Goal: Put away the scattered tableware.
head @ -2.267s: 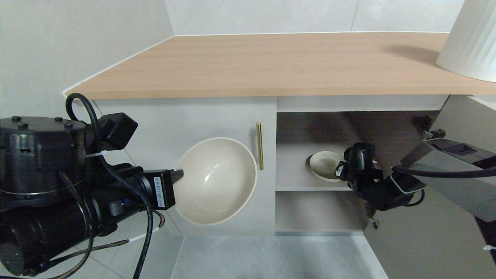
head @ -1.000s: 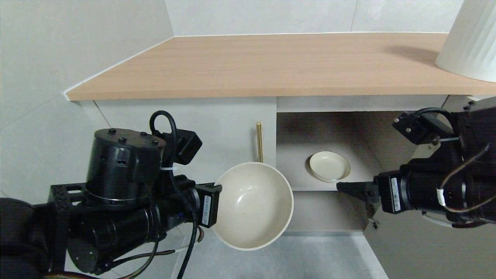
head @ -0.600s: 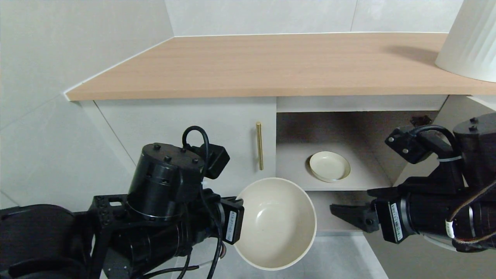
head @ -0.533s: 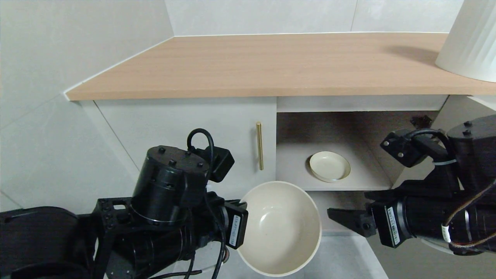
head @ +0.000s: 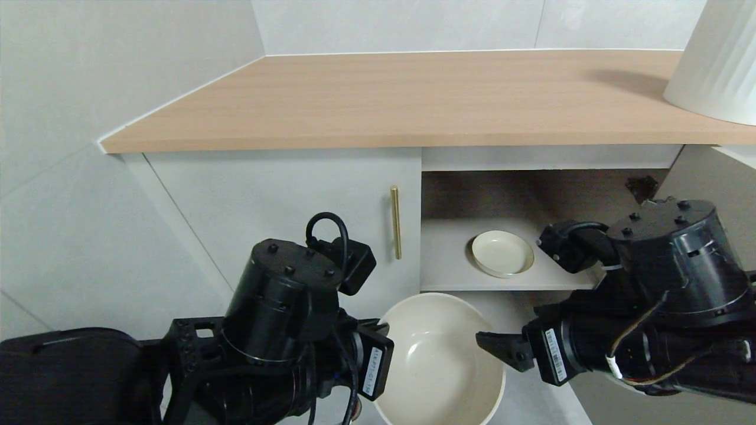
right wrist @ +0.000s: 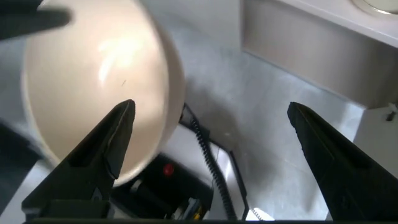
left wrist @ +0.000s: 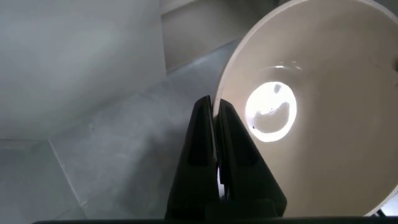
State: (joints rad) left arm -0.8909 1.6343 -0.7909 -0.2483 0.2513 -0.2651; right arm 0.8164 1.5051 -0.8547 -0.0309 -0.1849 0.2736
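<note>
- Head view: your left gripper (head: 381, 330) is clenched on the left rim of the big cream bowl (head: 440, 360). It holds the bowl mouth-up in the air, out in front of the open cabinet (head: 531, 158) and lower than the front edge of its shelf (head: 443, 260).
- Your right gripper (head: 490, 345) comes in from the other side. Its dark tip lies over the bowl's rim, though I can't tell you whether it touches.
- On the shelf, a small cream dish (head: 502, 252) sits upright close to the front edge, about midway along, well apart from the bowl.
- The closed door (head: 283, 206) on the cabinet's left half carries a brass handle (head: 396, 222).
- Up on the wooden counter (head: 413, 100), a white ribbed object (head: 717, 65) stands at the far right corner.
- Left wrist view: there's your grip. The two dark fingers (left wrist: 202, 143) of the left gripper (left wrist: 214, 134) are pressed together with the bowl's (left wrist: 305, 112) rim pinched between them. A bright glint shows in the bowl's bottom, and grey tiled floor (left wrist: 93, 149) lies beyond.
- Right wrist view: your right gripper (right wrist: 210, 107) is released, its fingers (right wrist: 102, 155) spread wide with nothing between them.
- The bowl (right wrist: 99, 81) bulges just beside one finger. The floor (right wrist: 249, 106) shows through the gap between the fingers.
- Past the other finger you get the shelf's front edge (right wrist: 311, 37) and a sliver of the dish (right wrist: 376, 5) on it.
</note>
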